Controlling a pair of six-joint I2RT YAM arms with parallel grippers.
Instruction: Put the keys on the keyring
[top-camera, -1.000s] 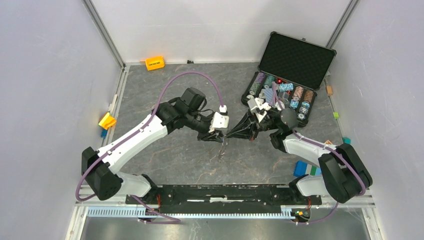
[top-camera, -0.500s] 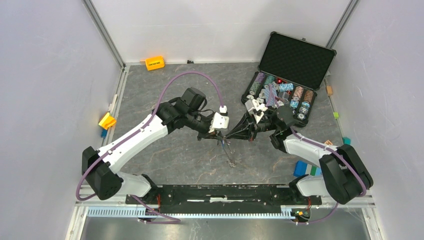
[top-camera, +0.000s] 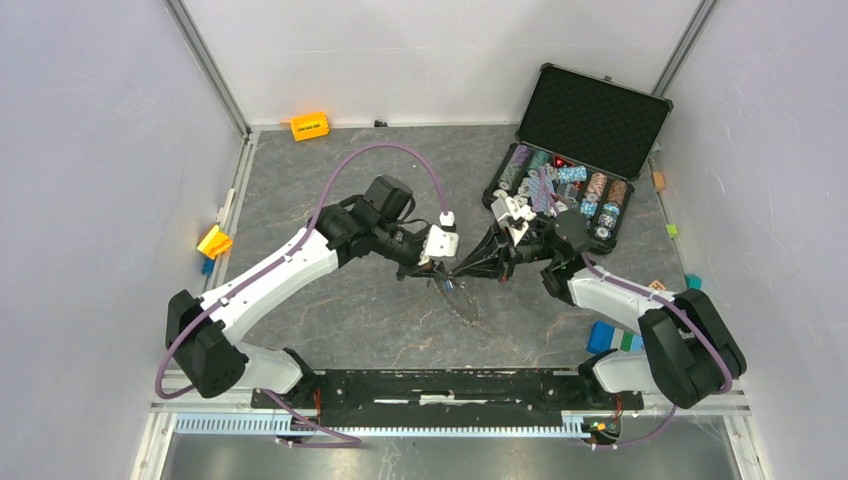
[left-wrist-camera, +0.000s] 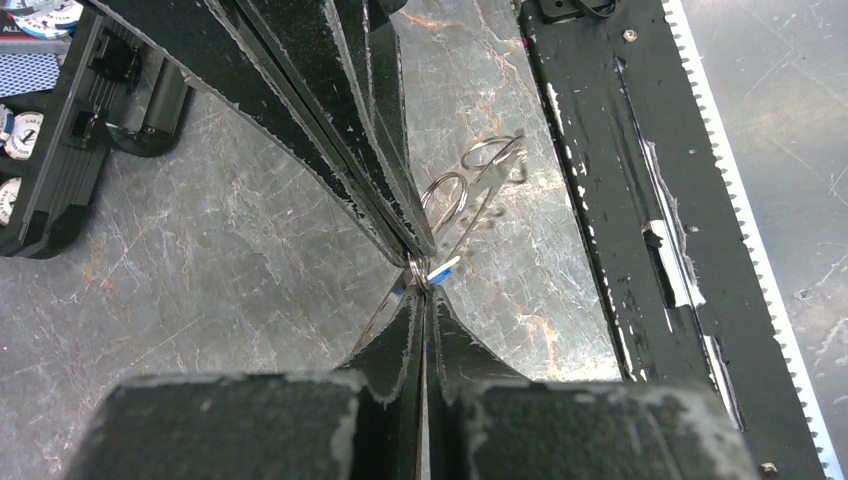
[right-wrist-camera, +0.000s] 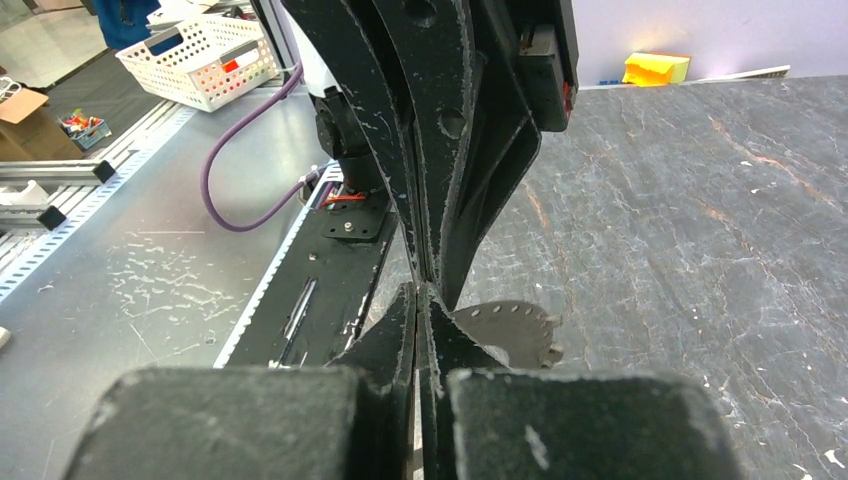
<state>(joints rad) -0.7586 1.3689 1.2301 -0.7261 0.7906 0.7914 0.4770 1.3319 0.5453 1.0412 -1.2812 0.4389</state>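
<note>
My two grippers meet tip to tip above the middle of the table. My left gripper (top-camera: 441, 262) (left-wrist-camera: 420, 290) is shut, and the thin wire of the keyring (left-wrist-camera: 446, 198) is pinched at its tips. The keyring (top-camera: 460, 298) hangs below the meeting point, and its grey keys show as a fanned band with holes in the right wrist view (right-wrist-camera: 508, 325). My right gripper (top-camera: 462, 270) (right-wrist-camera: 425, 292) is shut, tips against the left fingertips (right-wrist-camera: 432, 250). A small blue-headed key (left-wrist-camera: 441, 268) sits at that junction, seemingly in the left jaws; its grip is mostly hidden.
An open black case (top-camera: 575, 150) of poker chips stands at the back right, just behind my right arm. An orange block (top-camera: 310, 126) lies at the back left and a yellow one (top-camera: 214, 241) at the left wall. Coloured blocks (top-camera: 612, 338) lie by the right base.
The hanging keyring has swung from straight below the tips to the right and fanned out. The left gripper has closed and the right stays shut, the two still joined, with the right arm shifted slightly.
</note>
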